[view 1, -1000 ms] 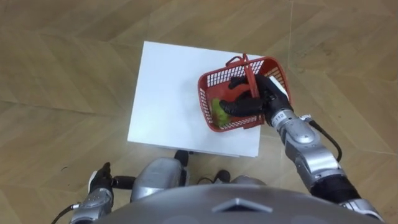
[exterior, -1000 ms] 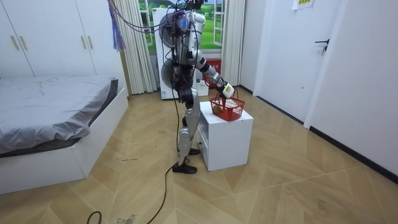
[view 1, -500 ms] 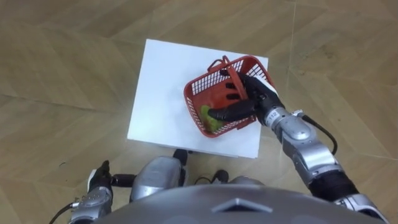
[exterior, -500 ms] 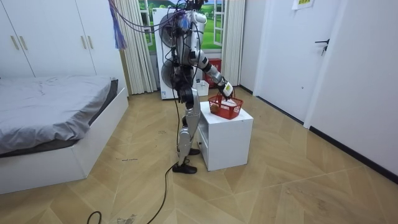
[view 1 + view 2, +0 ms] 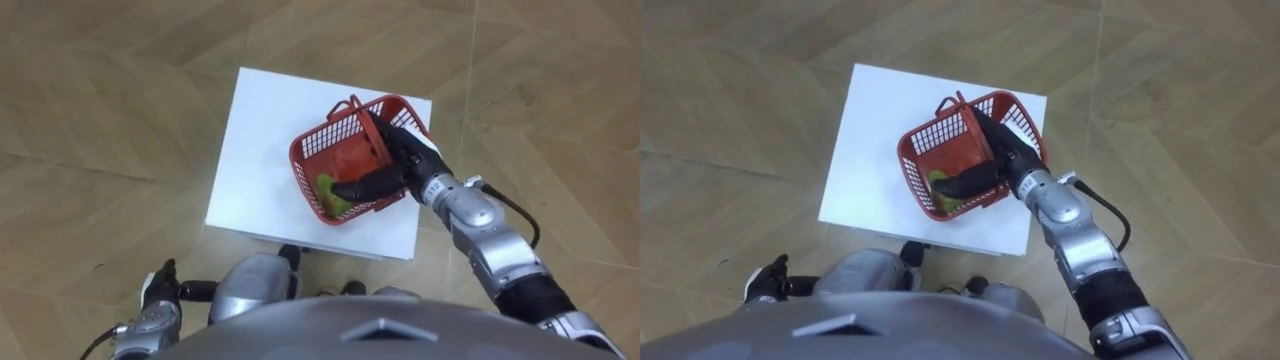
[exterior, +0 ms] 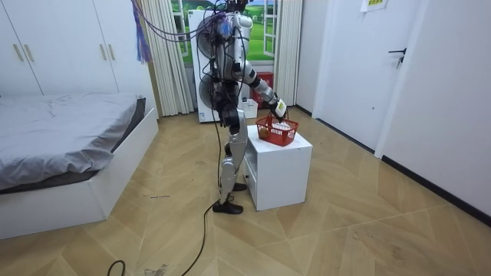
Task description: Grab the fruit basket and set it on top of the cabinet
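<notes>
Right hand [image 5: 405, 168] is open round the handle [image 5: 362, 120] of the red fruit basket [image 5: 315, 145], thumb reaching inside. Basket sits tilted over the right half of the white table [image 5: 255, 150], centre of frame; can't tell if it clears the top. Green fruit [image 5: 328, 190] inside. Left hand [image 5: 160, 300] low at lower left, state unclear.

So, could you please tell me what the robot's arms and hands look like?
The right hand is black, with a small white tag at its wrist; its forearm is silver segments with a black cable looping alongside. The left hand is dark on silver.
</notes>
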Available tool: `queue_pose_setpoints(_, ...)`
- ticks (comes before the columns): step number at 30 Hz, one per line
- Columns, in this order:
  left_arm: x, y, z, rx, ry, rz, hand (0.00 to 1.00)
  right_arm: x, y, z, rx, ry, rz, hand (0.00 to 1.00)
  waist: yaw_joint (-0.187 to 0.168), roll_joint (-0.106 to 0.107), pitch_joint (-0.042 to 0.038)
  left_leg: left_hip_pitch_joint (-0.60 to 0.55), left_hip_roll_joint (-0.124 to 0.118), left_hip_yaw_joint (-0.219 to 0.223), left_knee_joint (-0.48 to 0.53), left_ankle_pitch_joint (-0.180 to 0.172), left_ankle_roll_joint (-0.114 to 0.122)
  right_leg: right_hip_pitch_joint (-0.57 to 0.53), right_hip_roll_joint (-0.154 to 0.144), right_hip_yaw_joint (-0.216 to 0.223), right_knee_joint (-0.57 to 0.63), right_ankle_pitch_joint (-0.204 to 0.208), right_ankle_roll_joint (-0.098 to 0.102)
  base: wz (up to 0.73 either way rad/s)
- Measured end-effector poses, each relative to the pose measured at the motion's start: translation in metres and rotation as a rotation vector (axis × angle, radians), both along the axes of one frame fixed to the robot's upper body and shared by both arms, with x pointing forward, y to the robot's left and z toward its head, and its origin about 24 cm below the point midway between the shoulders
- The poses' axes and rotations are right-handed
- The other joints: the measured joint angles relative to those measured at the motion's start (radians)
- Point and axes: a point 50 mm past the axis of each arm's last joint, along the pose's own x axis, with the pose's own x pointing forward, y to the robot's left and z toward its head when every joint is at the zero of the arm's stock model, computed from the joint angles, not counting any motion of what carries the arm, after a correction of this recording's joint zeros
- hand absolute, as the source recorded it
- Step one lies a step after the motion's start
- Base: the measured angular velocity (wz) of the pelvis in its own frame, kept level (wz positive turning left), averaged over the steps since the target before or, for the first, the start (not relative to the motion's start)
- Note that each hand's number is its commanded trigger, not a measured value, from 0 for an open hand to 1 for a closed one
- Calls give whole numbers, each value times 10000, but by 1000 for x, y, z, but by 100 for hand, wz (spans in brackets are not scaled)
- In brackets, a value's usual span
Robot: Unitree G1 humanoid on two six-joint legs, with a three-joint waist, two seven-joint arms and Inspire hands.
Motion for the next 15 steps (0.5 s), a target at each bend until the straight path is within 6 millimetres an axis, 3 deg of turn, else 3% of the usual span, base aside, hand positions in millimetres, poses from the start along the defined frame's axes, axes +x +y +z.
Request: queue_pose_setpoints(15,1,0,0,36,-60,165,0,7,-17,16,-238,-955,-972,0,-247,23,-30,336,18,80,-114,2,0,247,-12,9,-2,-1,2,-1)
